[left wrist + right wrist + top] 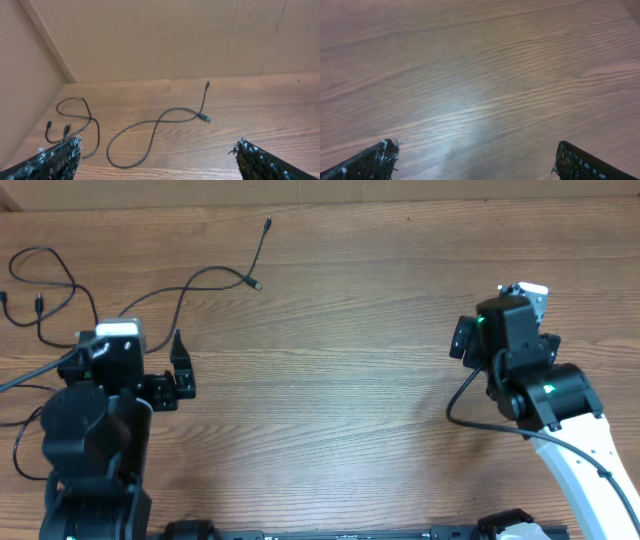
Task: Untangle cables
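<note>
Thin black cables lie at the far left of the wooden table. One long cable (205, 273) curves in an S, with a plug end at the far middle and a silver-tipped plug beside it; in the left wrist view (150, 125) it lies ahead of the fingers. A second cable (45, 260) makes a loop with two small plug ends, also seen in the left wrist view (80, 107). My left gripper (128, 340) (157, 150) is open and empty, just short of the cables. My right gripper (500, 312) (477, 152) is open and empty over bare wood, far from them.
Thicker black wires run off the left arm near the left table edge (20, 450). A beige wall (150, 35) stands behind the table's far edge, with a side wall at left. The right arm's own wire (470, 405) loops beside it.
</note>
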You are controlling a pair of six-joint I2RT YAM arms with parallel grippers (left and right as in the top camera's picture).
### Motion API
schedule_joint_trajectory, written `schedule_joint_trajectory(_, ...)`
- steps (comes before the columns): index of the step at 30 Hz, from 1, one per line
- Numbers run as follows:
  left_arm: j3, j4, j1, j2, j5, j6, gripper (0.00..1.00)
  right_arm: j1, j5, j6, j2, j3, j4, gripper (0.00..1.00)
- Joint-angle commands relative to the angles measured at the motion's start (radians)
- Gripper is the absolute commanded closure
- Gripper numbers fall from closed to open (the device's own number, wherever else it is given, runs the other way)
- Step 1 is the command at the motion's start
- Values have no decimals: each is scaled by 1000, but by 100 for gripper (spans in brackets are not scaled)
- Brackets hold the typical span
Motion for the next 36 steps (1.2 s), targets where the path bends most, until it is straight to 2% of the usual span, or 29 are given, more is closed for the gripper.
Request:
schedule_joint_trajectory(1, 10, 6, 3, 45, -13, -10, 0, -63, -147, -16, -3, -1, 36, 0)
schedule_joint_trajectory(5, 10, -6, 3, 97, -13, -10, 0, -111, -185, -16, -3, -1, 40, 0)
schedule_joint_trajectory(15, 10, -112, 3, 257, -13, -10, 0, -114, -186, -61, -3, -1, 36, 0)
schedule_joint_trajectory(36, 10, -113, 3, 460, -13, -10, 0, -114, -223, -60, -3, -1, 34, 0)
